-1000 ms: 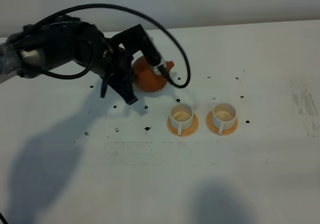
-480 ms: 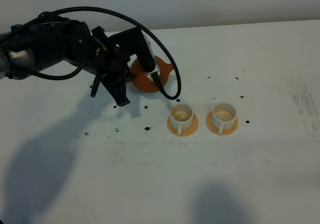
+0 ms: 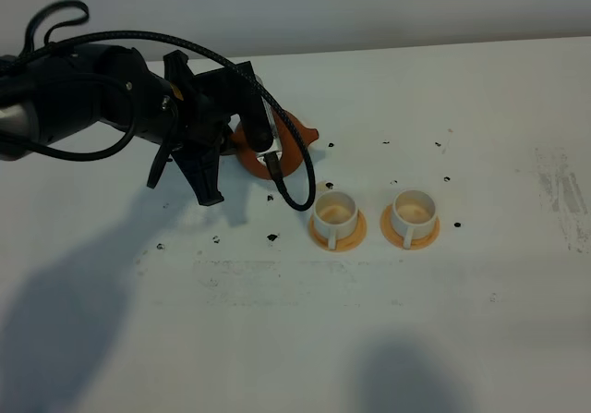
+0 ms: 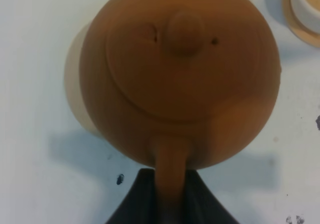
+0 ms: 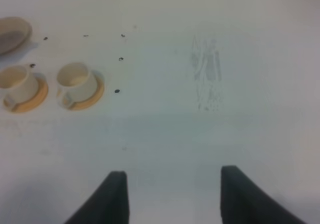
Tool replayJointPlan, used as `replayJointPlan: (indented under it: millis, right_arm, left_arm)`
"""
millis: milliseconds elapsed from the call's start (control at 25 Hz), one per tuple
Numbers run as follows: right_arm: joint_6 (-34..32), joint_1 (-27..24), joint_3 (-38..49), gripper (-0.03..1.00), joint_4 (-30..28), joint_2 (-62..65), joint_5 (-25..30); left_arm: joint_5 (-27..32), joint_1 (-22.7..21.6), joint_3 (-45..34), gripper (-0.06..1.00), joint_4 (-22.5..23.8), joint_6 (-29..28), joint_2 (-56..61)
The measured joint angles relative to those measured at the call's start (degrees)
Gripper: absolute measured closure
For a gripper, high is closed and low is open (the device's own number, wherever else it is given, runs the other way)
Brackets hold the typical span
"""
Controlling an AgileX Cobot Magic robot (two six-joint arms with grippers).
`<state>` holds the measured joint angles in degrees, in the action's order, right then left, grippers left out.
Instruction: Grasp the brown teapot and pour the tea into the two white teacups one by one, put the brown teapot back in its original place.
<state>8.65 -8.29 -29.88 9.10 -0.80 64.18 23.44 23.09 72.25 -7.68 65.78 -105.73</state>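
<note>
The brown teapot [image 3: 288,145] is behind and to the left of the two white teacups. My left gripper [image 3: 245,140] is shut on its loop handle. In the left wrist view the teapot [image 4: 180,73] fills the frame, with its handle between my dark fingers [image 4: 135,204]. The cream saucer [image 4: 74,96] shows from under one side of the teapot, and I cannot tell whether they touch. The left teacup [image 3: 334,212] and the right teacup [image 3: 413,210] stand upright on orange saucers [image 3: 319,237]. My right gripper [image 5: 172,194] is open and empty, well away from the cups [image 5: 75,81].
The white table [image 3: 369,321] has small black specks [image 3: 271,237] around the teapot and cups. A scuffed patch [image 3: 563,191] marks the right side. A black cable [image 3: 295,191] loops from the left arm down close to the left cup.
The left wrist has turned a little. The teapot, still held, has shifted slightly and sits lower, with its spout less raised. The cups have not moved.
</note>
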Motion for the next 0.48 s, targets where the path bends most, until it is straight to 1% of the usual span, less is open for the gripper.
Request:
replayJointPlan:
  millis: [480]
  right_arm:
    - [0.0, 0.0, 0.0, 0.54, 0.0, 0.0, 0.0]
  left_arm:
    - [-1.3, 0.1, -0.8, 0.86, -1.0, 6.7, 0.0]
